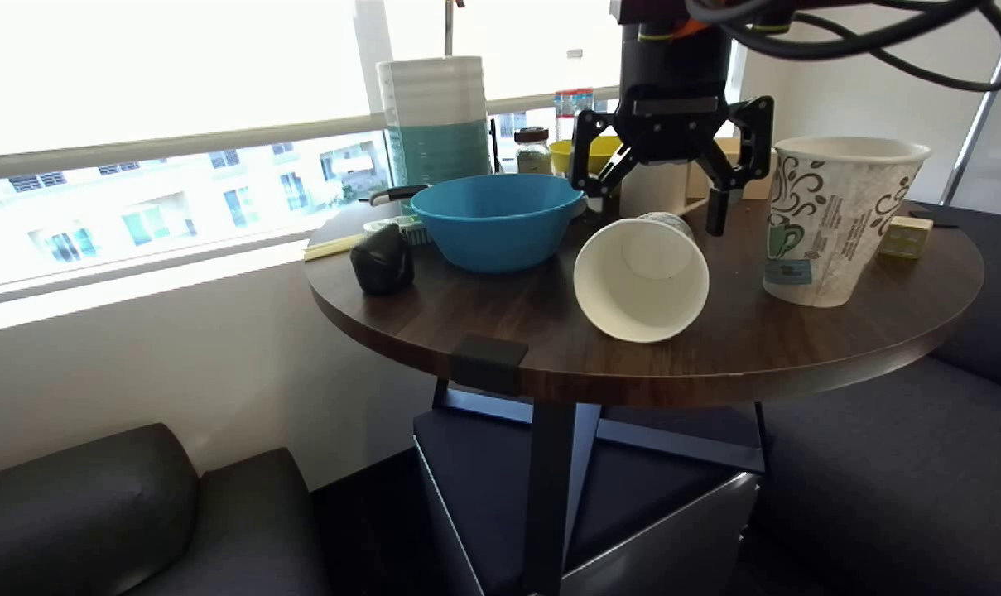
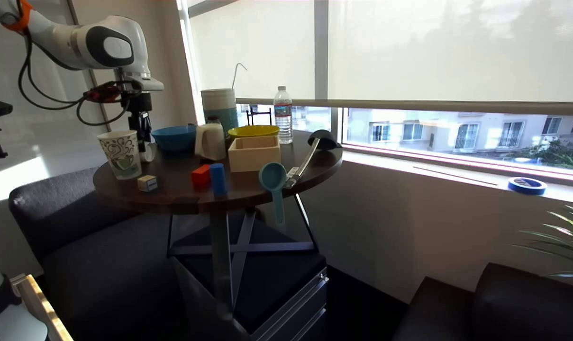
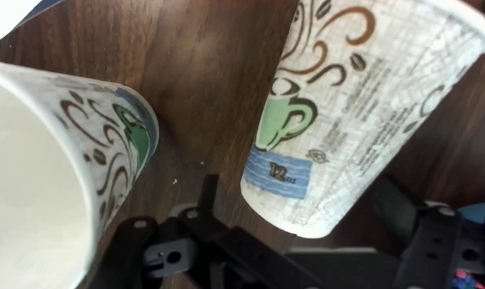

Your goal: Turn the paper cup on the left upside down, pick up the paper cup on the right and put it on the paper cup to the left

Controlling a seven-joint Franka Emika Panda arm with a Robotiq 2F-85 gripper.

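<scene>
Your tipped cup [image 1: 641,281]: on its side on the wood-grain table [image 1: 483,310], pale inside, swirl-printed | upright cup [image 1: 839,219]: near it, tapered paper | your gripper [image 1: 656,217]: spread wide, contact hard to tell

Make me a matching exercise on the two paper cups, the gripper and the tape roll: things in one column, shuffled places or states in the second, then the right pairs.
Things:
1. Bowl-side paper cup (nearer the blue bowl)
2. Gripper
3. Cube-side paper cup (nearer the pale cube)
4. Tape roll

Places or states:
A. upright, mouth up
B. on the windowsill
C. lying over, mouth facing sideways
D. jaws apart

Pairs: 1-C, 2-D, 3-A, 4-B
</scene>
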